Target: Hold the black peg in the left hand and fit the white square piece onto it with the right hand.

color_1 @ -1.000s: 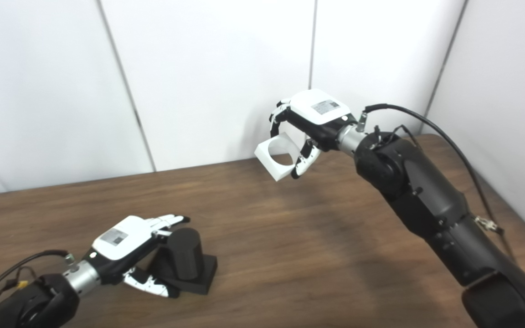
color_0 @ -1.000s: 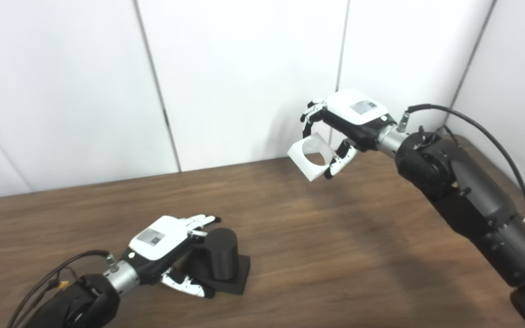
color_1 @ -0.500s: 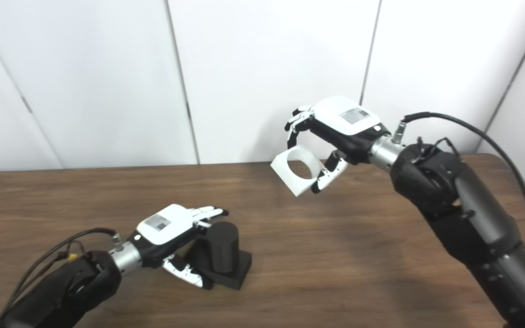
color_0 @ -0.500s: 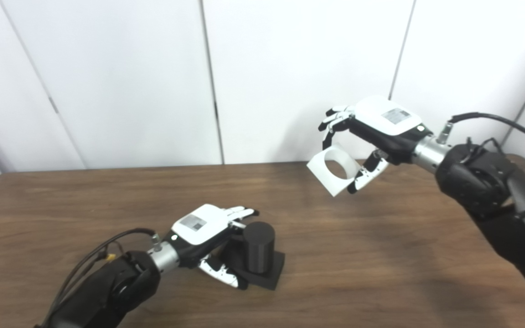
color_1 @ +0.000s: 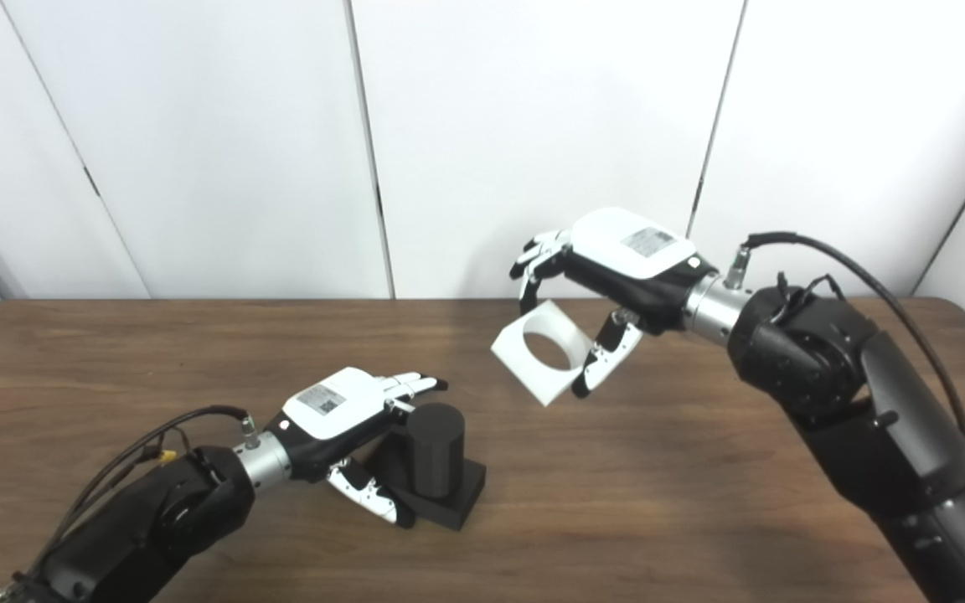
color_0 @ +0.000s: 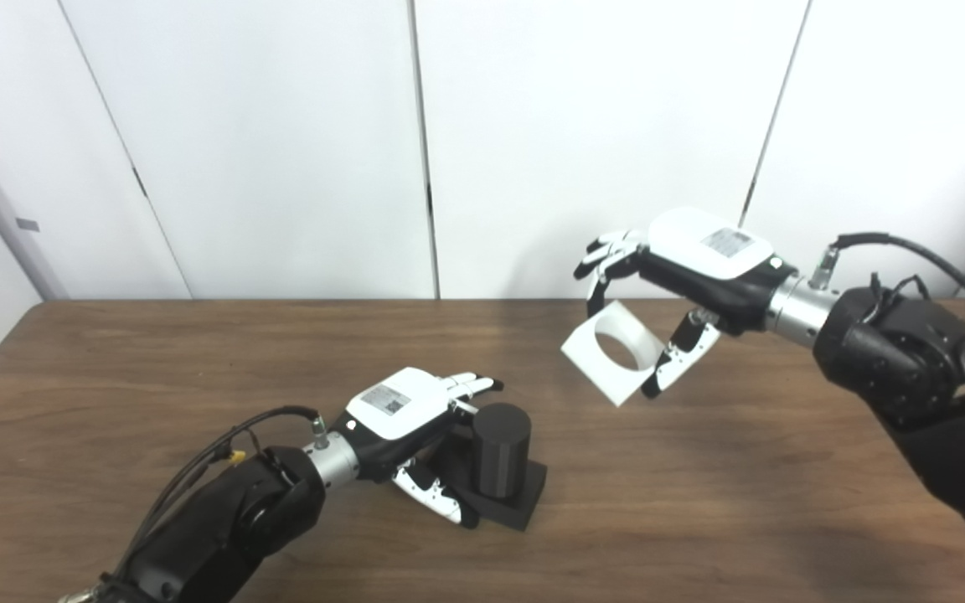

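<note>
Across the brown table (color_0: pixel 700 519), the right hand (color_0: pixel 683 268) is pinching the white square piece (color_0: pixel 612 352) in mid-air, well apart from the black peg (color_0: pixel 501 448). Down on the tabletop the left hand (color_0: pixel 403 419) is bracing the peg's base, fingers half curled around it. Since the piece is hanging tilted, its hole is likely risking a jam on the peg's rim, or slipping from the fingertip grip.

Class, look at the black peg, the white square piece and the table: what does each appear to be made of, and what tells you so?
Black peg: probably matte plastic; its black surface is even, with no shine. White square piece: likely matte plastic too, uniform white with crisp edges around a clean round hole. Table: brown wood or wood-look laminate, showing long grain streaks and a soft sheen; which one cannot be told.
</note>
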